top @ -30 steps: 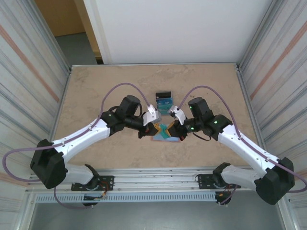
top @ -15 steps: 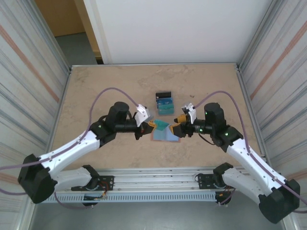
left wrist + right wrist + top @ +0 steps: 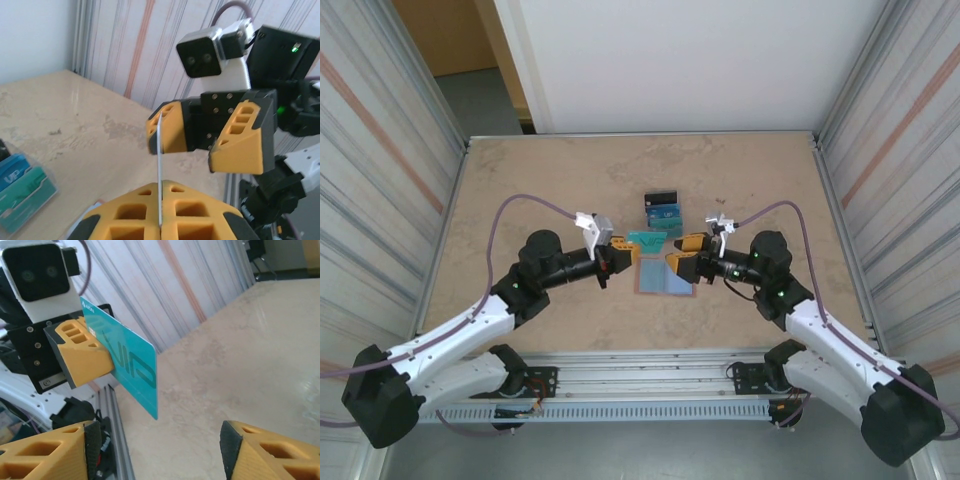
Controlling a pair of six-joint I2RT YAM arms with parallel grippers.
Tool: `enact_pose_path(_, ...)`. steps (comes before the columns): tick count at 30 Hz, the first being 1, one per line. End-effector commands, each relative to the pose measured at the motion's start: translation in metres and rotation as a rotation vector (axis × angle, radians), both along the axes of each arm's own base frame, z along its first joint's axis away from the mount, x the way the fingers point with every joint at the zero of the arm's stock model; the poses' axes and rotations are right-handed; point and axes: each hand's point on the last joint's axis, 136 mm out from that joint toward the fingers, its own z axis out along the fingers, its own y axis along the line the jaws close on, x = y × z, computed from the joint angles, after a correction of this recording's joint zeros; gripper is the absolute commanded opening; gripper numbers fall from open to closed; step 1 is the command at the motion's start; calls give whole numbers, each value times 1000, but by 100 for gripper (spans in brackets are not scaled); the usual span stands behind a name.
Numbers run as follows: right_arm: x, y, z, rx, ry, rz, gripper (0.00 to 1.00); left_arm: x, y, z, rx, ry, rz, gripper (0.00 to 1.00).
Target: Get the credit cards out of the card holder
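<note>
Four credit cards: a black card [image 3: 661, 197], a blue card [image 3: 663, 212] and a teal card [image 3: 668, 228] sit in tiers in a clear plastic stand, just beyond the one card holder [image 3: 663, 281], which lies open. A second teal card [image 3: 127, 365] is clamped in the left gripper [image 3: 620, 257]. The right gripper [image 3: 682, 254] gapes empty. The tabletop is beige and marbled, with striped side walls [image 3: 380, 150] and a white back panel [image 3: 680, 60].

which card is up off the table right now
The teal card pinched in the left gripper, held in the air. The other cards sit in a clear plastic stand beyond the card holder.
</note>
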Motion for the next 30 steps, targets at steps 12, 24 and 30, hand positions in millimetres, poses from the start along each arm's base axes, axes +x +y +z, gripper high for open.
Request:
enact_pose_path(12, -17, 27, 64, 108, -176, 177, 36, -13, -7, 25, -118, -8, -102, 0)
enact_pose_path(24, -27, 27, 62, 38, -193, 213, 0, -13, -5, 24, -44, -38, -91, 30)
enact_pose_path(30, -39, 21, 44, -134, -173, 217, 0, -21, 12, 37, 86, -182, -57, 43)
